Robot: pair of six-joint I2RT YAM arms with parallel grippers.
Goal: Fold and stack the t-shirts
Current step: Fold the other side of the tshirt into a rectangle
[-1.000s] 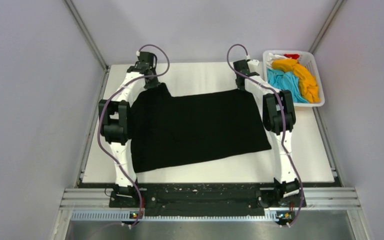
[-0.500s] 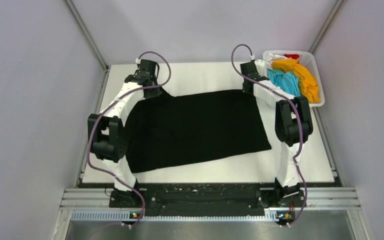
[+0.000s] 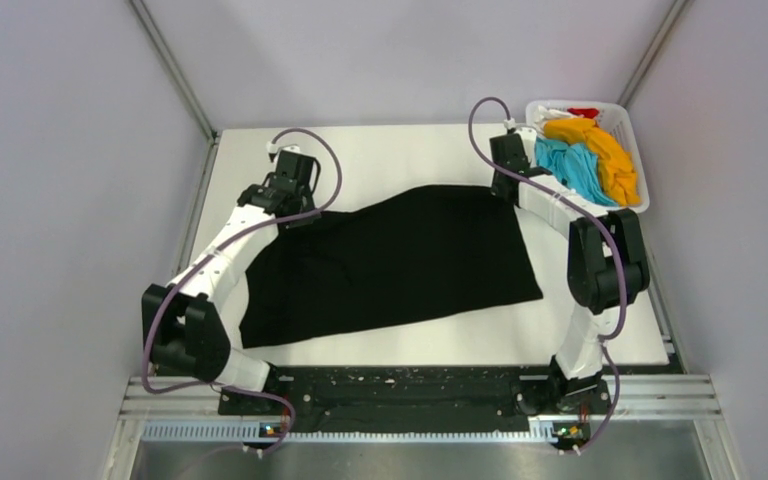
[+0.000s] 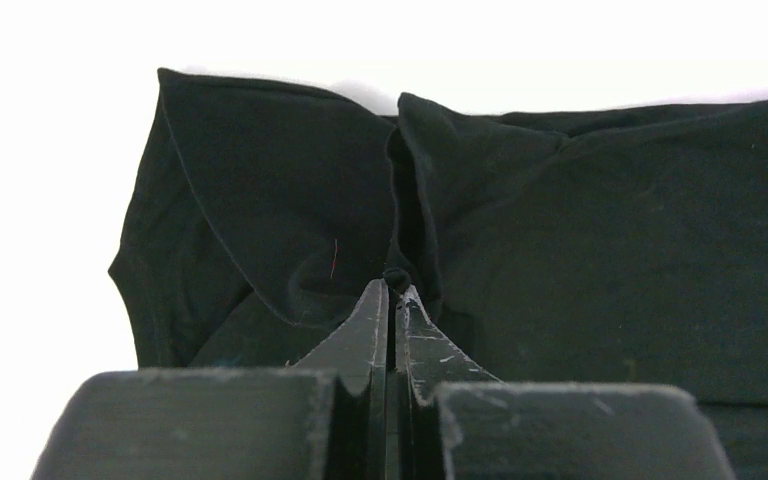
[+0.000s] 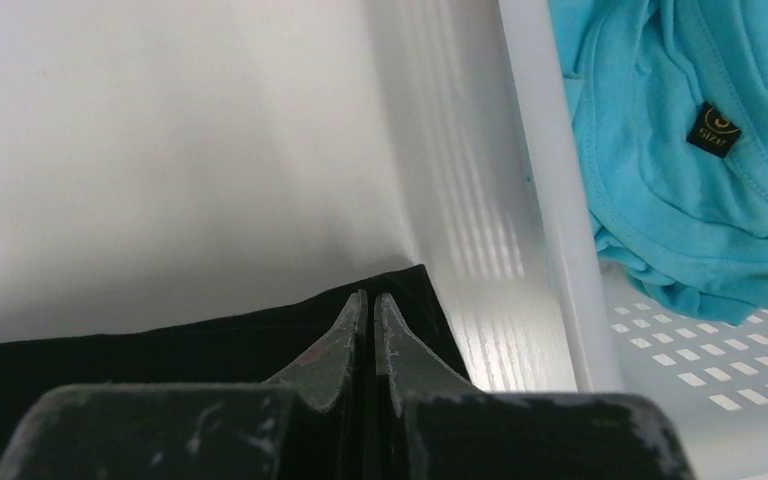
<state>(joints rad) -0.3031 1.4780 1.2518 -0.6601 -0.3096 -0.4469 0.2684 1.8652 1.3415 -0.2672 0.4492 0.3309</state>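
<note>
The large black t-shirt lies spread on the white table. My left gripper is shut on a pinch of cloth at its far left corner, beside the sleeve; in the left wrist view the gripper holds a small nub of the black shirt. My right gripper is shut on the shirt's far right corner; in the right wrist view the gripper sits over the black shirt's edge. The orange, sky-blue, red and white shirts lie in the basket.
The white plastic basket stands at the far right corner, its wall just right of my right gripper, with the sky-blue shirt inside. Grey walls enclose the table. A metal rail runs along the near edge.
Both grippers have moved nearer with the shirt's far corners, the left one most. The far edge is now slack between them and the arms' elbows have swung outward.
</note>
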